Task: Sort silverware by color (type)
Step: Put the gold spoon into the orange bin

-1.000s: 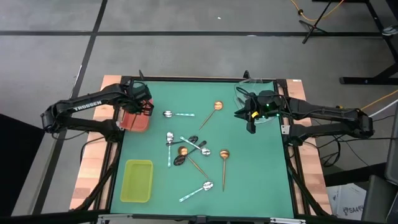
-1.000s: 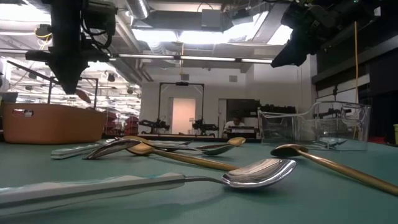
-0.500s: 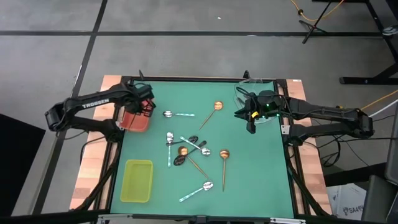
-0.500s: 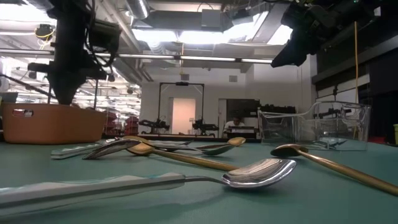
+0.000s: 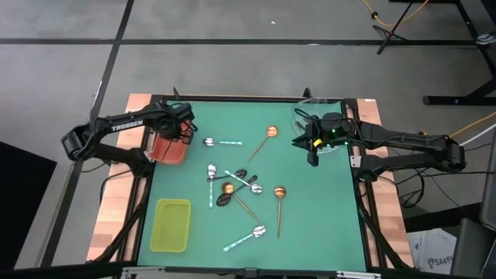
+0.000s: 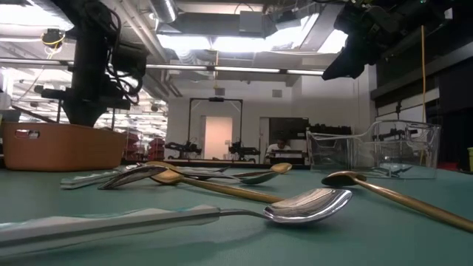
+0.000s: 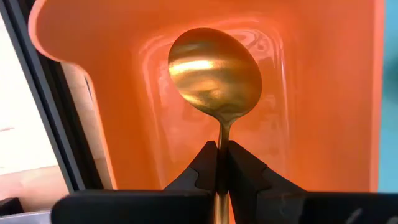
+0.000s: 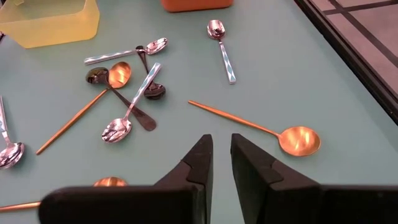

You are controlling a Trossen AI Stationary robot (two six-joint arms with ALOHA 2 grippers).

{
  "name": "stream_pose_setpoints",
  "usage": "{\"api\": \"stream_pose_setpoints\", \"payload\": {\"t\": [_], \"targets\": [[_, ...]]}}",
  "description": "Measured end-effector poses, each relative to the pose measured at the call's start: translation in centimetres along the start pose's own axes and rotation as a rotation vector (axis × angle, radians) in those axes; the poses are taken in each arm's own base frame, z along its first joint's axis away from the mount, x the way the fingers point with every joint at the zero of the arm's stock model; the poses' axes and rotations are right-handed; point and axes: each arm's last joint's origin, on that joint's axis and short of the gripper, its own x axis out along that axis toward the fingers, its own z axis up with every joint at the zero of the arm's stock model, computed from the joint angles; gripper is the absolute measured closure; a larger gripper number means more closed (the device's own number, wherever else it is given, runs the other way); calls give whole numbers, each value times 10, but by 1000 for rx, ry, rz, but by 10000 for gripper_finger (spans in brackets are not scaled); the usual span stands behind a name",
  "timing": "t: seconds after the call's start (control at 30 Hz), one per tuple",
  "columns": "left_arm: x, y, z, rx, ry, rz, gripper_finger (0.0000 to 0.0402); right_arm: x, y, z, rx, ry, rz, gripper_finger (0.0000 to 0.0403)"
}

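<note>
My left gripper (image 5: 178, 133) stands over the red tray (image 5: 167, 152) at the table's far left, shut on a gold spoon (image 7: 214, 71). In the low view its fingertips are hidden behind the tray's wall (image 6: 63, 148). More silverware lies loose mid-table: gold spoons (image 5: 271, 132) (image 5: 280, 191) (image 5: 228, 187), mint-handled spoons (image 5: 221, 142) (image 5: 211, 184) (image 5: 248, 237) and black spoons (image 5: 242, 173) (image 5: 225, 199). My right gripper (image 5: 312, 156) hangs above the table's far right. Its fingers (image 8: 219, 163) stand a little apart with nothing between them. My left gripper pinches the gold spoon's thin handle just behind the bowl (image 7: 221, 134) between its two fingers. The fingers point down from above and run along the handle. The bowl (image 7: 214, 71) sticks out past the fingertips, inside the red tray; whether it touches the tray's floor I cannot tell.
A yellow-green tray (image 5: 172, 225) lies at the near left of the green mat. A clear tray (image 5: 329, 112) stands at the far right, under and behind my right arm. Bare mat lies along the near right.
My left gripper has sunk toward the red tray with the gold spoon. A second ago the spoon's bowl showed above the tray's rim in the low view; now bowl and fingertips are below the rim. The hand has also turned a little.
</note>
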Motion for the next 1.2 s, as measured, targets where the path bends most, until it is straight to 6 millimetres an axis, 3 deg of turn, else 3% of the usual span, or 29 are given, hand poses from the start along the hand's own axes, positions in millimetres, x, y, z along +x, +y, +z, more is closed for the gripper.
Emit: {"api": "stream_pose_setpoints", "payload": {"t": [0.67,1.2], "targets": [[26,-9,10,56,96,76,376,0,0,0,0,0,0,352],[28,-10,10,58,103,87,374,0,0,0,0,0,0,352]]}}
